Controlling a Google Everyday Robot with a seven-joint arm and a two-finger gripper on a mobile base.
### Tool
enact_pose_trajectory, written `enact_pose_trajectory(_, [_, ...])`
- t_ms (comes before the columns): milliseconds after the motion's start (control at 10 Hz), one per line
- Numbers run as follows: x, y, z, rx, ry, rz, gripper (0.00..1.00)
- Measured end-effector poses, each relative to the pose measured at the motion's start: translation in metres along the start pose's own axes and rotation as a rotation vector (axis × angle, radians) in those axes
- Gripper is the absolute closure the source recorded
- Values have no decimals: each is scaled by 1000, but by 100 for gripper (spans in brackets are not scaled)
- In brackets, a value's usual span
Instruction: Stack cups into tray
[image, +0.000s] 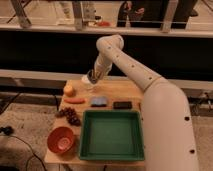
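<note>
One long white arm (131, 71) filled a fair part of the view. It rose from the robot's body at the right, bent at a high elbow and dropped steeply toward the far left corner of the wooden counter (132, 92). Next in size, the green tray (112, 139) sat at the counter's near edge with nothing in it, and an orange bowl (62, 140) stood just beside its left wall. Behind them lay a bunch of dark grapes (70, 116), a carrot-like orange piece (75, 100), a blue sponge (99, 101), a flat black object (122, 105) and a yellowish fruit (69, 90).

Smallest were the cups (87, 82), at the far left corner and well apart from the tray. A pale one showed there, while the dark one was hard to separate from the tool above it. The end effector (93, 76) pointed down right at the cups, and was shut, but whether it was clenched on one could not be told.

The cups looked light, stiff and probably smooth, so they would likely tip or slip easily. Taking hold across the wall at the rim and lifting straight up seemed the safest way, before the long carry to the tray
</note>
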Motion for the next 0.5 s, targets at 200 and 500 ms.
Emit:
enact_pose_trajectory(200, [-1,-3,-2,4,-1,-17,100])
enact_pose_trajectory(500, [-3,-2,-7,11,4,-39,100])
